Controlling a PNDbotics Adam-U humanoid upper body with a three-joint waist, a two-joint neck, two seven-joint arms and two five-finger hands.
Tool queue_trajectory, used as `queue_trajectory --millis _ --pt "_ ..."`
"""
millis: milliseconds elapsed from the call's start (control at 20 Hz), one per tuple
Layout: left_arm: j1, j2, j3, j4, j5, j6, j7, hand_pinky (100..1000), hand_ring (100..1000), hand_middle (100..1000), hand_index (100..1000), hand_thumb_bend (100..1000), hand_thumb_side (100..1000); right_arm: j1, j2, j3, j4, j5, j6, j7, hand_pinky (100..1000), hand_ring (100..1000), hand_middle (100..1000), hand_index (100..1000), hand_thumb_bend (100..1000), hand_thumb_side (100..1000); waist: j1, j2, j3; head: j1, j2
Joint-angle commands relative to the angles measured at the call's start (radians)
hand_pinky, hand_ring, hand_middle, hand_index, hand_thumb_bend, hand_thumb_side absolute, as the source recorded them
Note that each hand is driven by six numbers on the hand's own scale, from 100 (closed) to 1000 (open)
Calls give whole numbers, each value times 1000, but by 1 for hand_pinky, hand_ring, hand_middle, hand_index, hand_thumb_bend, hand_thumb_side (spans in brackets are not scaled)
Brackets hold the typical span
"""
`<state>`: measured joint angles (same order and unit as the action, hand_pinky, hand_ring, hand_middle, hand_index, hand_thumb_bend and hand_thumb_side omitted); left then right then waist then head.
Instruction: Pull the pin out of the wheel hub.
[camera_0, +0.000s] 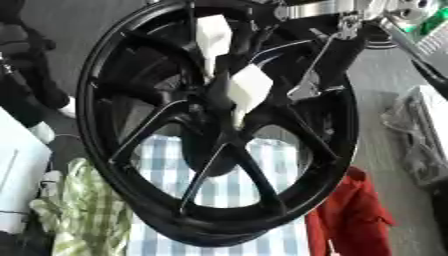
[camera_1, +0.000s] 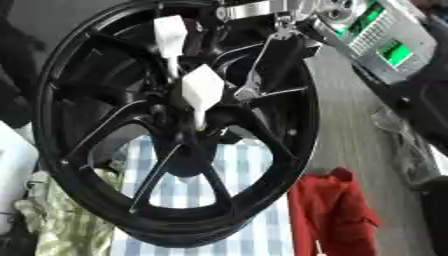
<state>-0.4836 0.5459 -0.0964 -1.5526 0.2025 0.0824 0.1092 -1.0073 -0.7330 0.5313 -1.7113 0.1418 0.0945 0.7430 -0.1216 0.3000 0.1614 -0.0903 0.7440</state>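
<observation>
Reaching my right hand (camera_1: 271, 65) over black spoked alloy wheel (camera_0: 219, 125); fingers unreadable. White-headed pins (camera_1: 201, 90) remain seated; next, pinch one.

A blue-checked cloth (camera_0: 227, 195) covers the surface; a red cloth (camera_0: 354, 215) lies at four o'clock, a green-checked cloth (camera_0: 83, 215) at eight.

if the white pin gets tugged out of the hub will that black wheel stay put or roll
Probably apt to stay put: the black wheel lies flat on the checked cloth. It looks rigid, likely heavy. The white pin sits at the hub, so a pull might rock it.
</observation>
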Motion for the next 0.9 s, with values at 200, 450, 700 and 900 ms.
queue_trajectory --millis 200,450,700,900 --pt "-9 35 1 -11 -3 0 -5 752 821 761 800 100 872 -26 -5 -4 -6 1 6 11 889 798 792 847 418 110 6 -15 0 -6 -12" --pt "-8 36 1 -9 -4 0 -5 752 821 762 800 100 871 -35 1 0 -12 -11 29 19 885 793 788 846 412 103 7 -17 -3 -8 -10" --pt "-7 34 -1 -8 -5 -1 -7 752 822 762 800 100 872 -39 14 2 -10 -18 56 21 881 788 778 841 409 100 8 -17 -2 -13 -16" --pt "-6 36 0 -7 -5 -1 -5 753 822 762 800 100 871 -36 23 6 -10 -22 65 28 880 785 770 832 407 100 8 -16 0 -14 -17"
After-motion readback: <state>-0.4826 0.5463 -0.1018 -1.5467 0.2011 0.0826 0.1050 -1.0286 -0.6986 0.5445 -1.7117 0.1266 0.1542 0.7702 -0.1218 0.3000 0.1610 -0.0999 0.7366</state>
